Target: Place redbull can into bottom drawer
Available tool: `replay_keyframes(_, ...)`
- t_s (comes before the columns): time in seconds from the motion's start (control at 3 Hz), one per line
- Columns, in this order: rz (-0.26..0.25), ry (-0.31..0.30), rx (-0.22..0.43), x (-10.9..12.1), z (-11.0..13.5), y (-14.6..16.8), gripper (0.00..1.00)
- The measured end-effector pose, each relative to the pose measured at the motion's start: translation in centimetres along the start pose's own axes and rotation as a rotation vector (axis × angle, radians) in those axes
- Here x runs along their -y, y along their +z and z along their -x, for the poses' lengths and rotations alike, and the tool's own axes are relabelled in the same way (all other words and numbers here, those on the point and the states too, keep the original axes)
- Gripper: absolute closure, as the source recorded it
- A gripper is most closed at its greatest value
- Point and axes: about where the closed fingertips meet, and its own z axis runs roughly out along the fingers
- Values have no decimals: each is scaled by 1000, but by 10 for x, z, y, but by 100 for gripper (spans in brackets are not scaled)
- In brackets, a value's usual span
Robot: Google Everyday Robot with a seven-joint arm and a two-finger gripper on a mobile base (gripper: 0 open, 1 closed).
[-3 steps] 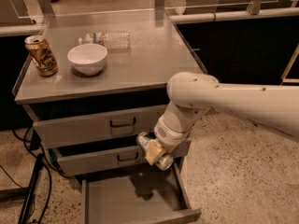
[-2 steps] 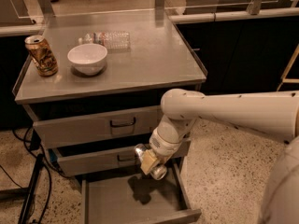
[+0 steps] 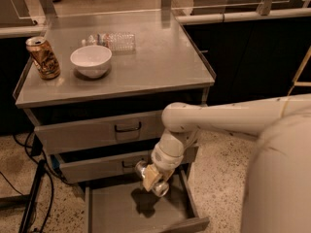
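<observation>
Redbull can [image 3: 160, 189] sits crosswise in the end effector [image 3: 151, 178], low in the middle of the frame. Its silver ends stick out on both sides of the tan fingers [image 3: 148, 179], which are pinched around its middle. The can is tilted, with its left end higher than its right. It hangs above the bottom drawer [image 3: 111, 213], which is pulled out at the bottom of the frame with its flat grey floor showing. The can does not touch that floor, and a dark shadow lies under it.

The white arm [image 3: 218, 118] comes in from the right edge and bends down in front of the cabinet. Behind the wrist are the middle drawer [image 3: 95, 168] and the top drawer [image 3: 90, 134], both closed, each with a dark handle.

On the tabletop [image 3: 160, 64] in the upper left of the frame, a white bowl [image 3: 91, 60] stands upright. A gold-brown can [image 3: 43, 57] stands just left of it, and a clear plastic bottle [image 3: 112, 41] lies on its side behind it.
</observation>
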Motion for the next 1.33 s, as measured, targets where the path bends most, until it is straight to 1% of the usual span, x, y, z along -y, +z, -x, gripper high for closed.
replay_keyframes(0.33,73,59,-82,10,0,63,100)
replay_keyframes(0.67,120,97,-135,12,4,107,100)
replay_keyframes(1.0,132,109,-151,13,0,118,100)
replay_keyframes(1.33,158,141,-166,12,-5,139,100)
